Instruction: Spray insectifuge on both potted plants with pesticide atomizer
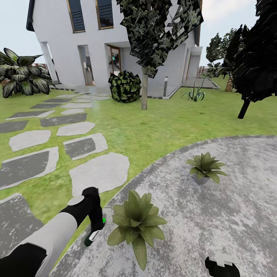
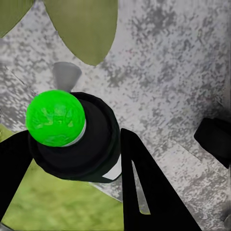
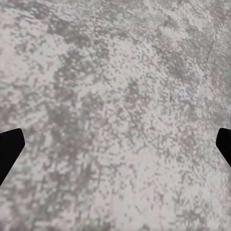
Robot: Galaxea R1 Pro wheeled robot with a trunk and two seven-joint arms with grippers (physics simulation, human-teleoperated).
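Low at the left of the head view, the left arm reaches in and its gripper (image 1: 93, 231) is clenched on the atomizer (image 1: 92, 235), held just left of the near plant (image 1: 137, 222) at the patio (image 1: 215, 231) edge. From the left wrist view the atomizer (image 2: 77, 139) sits between the two dark fingers (image 2: 149, 192), its black top capped by a bright green ball (image 2: 55, 118), with broad leaves (image 2: 84, 26) of that plant at the upper edge and lawn at the lower left. At the bottom right of the head view, the right gripper (image 1: 222, 266) hangs over the paving; the right wrist view shows its fingers (image 3: 9, 149) spread wide, grasping nothing. A second plant (image 1: 206, 167) stands right of centre on the patio, well apart from the first. Stepping stones (image 1: 98, 171) cross the lawn (image 1: 154, 127) at the left.
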